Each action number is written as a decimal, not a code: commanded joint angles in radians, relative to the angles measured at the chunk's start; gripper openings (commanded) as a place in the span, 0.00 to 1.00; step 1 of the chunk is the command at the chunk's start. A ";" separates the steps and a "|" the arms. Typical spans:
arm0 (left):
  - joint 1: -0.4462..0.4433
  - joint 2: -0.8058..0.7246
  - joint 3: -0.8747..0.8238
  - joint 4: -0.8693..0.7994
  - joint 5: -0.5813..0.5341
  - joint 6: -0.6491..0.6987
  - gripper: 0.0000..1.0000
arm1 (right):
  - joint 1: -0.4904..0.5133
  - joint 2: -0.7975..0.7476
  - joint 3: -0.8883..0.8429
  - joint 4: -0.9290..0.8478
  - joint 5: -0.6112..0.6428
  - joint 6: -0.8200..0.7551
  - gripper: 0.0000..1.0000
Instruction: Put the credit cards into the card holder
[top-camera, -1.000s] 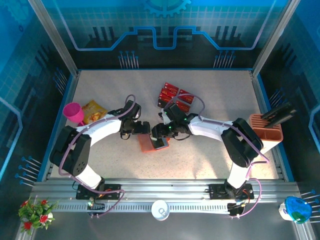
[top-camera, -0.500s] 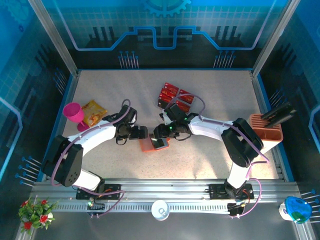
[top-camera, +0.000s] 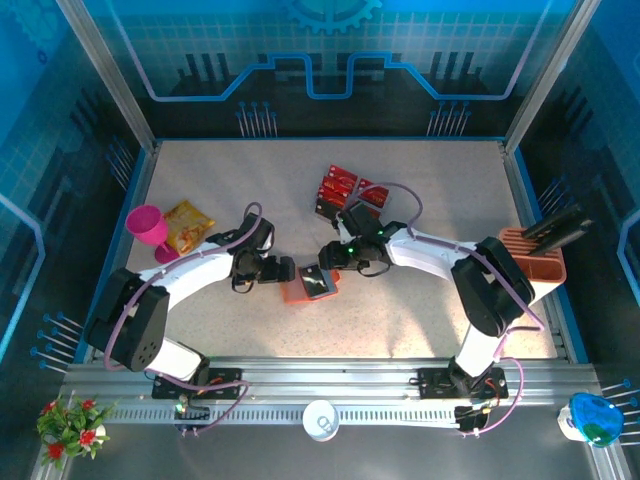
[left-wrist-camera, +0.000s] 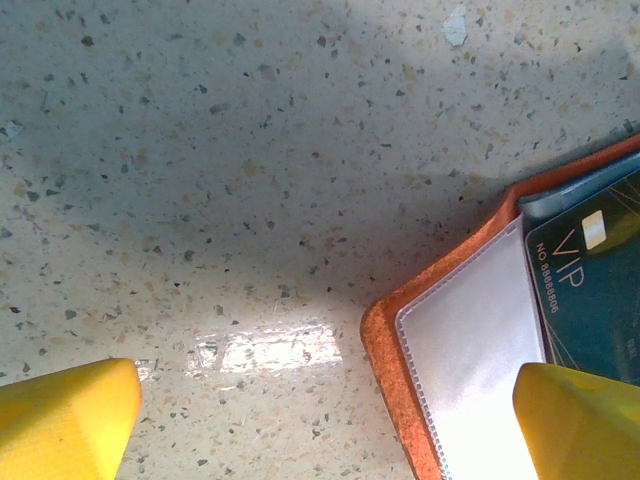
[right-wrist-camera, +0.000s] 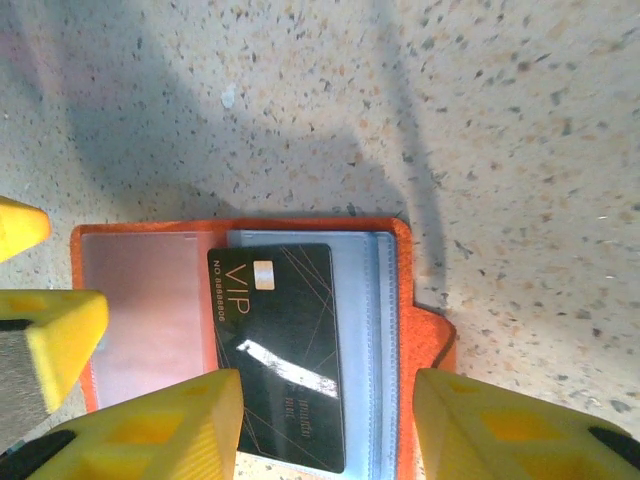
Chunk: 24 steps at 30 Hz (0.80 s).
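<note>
— Where's the card holder (top-camera: 295, 293)?
— Open flat on the desk (top-camera: 420, 320), centre of the overhead view, with a dark card (right-wrist-camera: 280, 340) lying in it. The left claw (left-wrist-camera: 320, 420) gapes wide, and the holder's corner sits by its lower-right finger.
— And the right claw (right-wrist-camera: 325, 430)?
— Half spread, fingers either side of the dark card's lower end, gripping nothing. The red cards (top-camera: 345, 188) lie upper middle, apart from both claws.
</note>
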 joint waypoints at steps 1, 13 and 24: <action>-0.002 0.014 0.040 0.000 0.029 0.008 0.97 | -0.008 -0.024 -0.003 -0.037 0.035 -0.018 0.51; -0.002 0.012 0.104 -0.026 0.044 0.021 0.97 | 0.001 0.092 0.050 -0.078 0.080 -0.025 0.45; -0.023 0.035 0.151 -0.039 0.069 0.026 0.97 | -0.009 0.023 -0.017 -0.113 0.151 0.019 0.00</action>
